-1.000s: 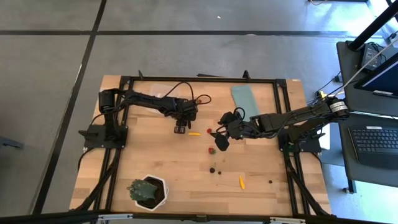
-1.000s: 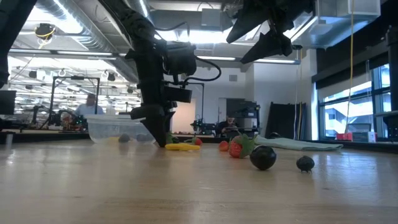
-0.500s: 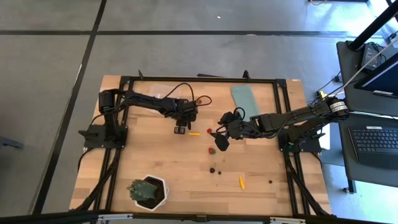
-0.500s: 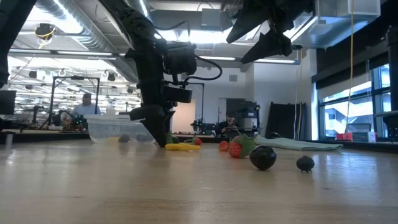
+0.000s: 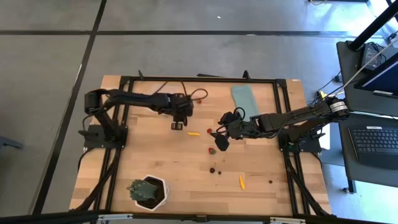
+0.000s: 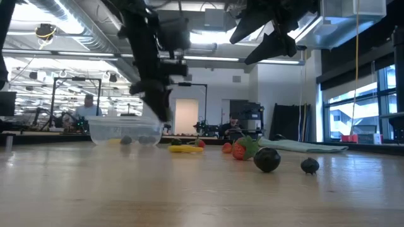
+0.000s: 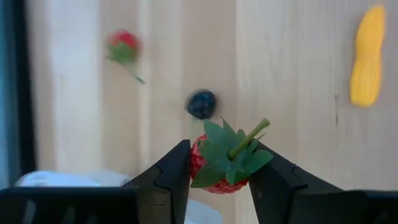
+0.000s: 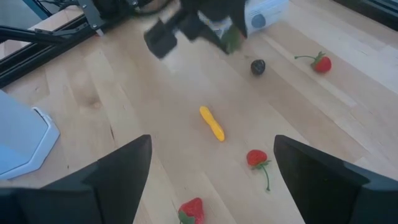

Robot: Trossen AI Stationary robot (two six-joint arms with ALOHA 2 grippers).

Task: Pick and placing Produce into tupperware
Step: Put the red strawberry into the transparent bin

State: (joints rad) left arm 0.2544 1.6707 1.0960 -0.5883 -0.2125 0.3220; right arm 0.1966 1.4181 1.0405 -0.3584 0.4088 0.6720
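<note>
My left gripper [image 5: 178, 124] hangs above the table near the tupperware [image 6: 125, 131], a clear tub, and is shut on a red strawberry [image 7: 224, 163] with green leaves. Loose produce lies on the wood: a yellow piece [image 5: 194, 132], a second strawberry [image 5: 212, 150], dark berries [image 5: 213, 169], and an orange piece [image 5: 241, 182]. My right gripper [image 5: 217, 142] hovers open over the table's middle, nothing between its fingers. My left gripper pinches the strawberry's red body [image 7: 198, 163] between its two fingers, one on each side. The fingers slant steeply down from above. The leafy top and stem [image 7: 247, 138] point up out of the hold, and the fruit hangs clear of the table.
A flat teal cloth [image 5: 244, 99] lies at the far right of the board. A green plant in a white pot [image 5: 148, 191] stands near the front left. A blueberry [image 7: 201, 103] and a small red piece [image 7: 123, 46] lie below my left gripper.
My left gripper has risen off the table with the strawberry, which is now lifted clear, and has drifted a little toward the tupperware. The move came in the last half second. The yellow piece stays where it lay.
</note>
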